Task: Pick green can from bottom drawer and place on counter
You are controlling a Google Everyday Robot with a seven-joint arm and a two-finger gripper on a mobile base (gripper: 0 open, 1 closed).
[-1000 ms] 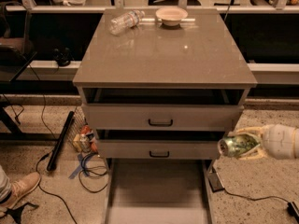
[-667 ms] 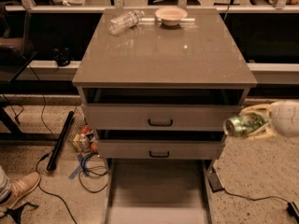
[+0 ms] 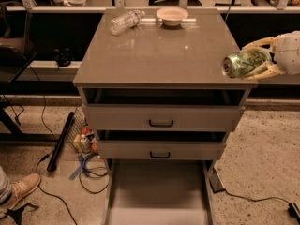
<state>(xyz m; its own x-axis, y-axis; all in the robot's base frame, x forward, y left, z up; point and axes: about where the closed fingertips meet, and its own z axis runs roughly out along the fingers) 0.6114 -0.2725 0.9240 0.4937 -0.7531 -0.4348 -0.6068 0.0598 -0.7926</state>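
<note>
My gripper [image 3: 248,62] comes in from the right edge and is shut on the green can [image 3: 240,63]. The can lies on its side in the pale fingers [image 3: 257,44], its silver end facing left. It hangs at the front right corner of the counter [image 3: 159,50], a little above the top. The bottom drawer [image 3: 159,191] is pulled out wide below, and its flat grey floor shows nothing on it.
A clear plastic water bottle [image 3: 125,21] lies on its side at the counter's back left. A pale bowl [image 3: 172,16] stands at the back middle. The two upper drawers [image 3: 161,118] stand slightly ajar. Cables, a black bar [image 3: 61,142] and a shoe [image 3: 18,191] lie on the floor at left.
My gripper has risen with the green can from beside the second drawer to a little above the counter's front right corner.
</note>
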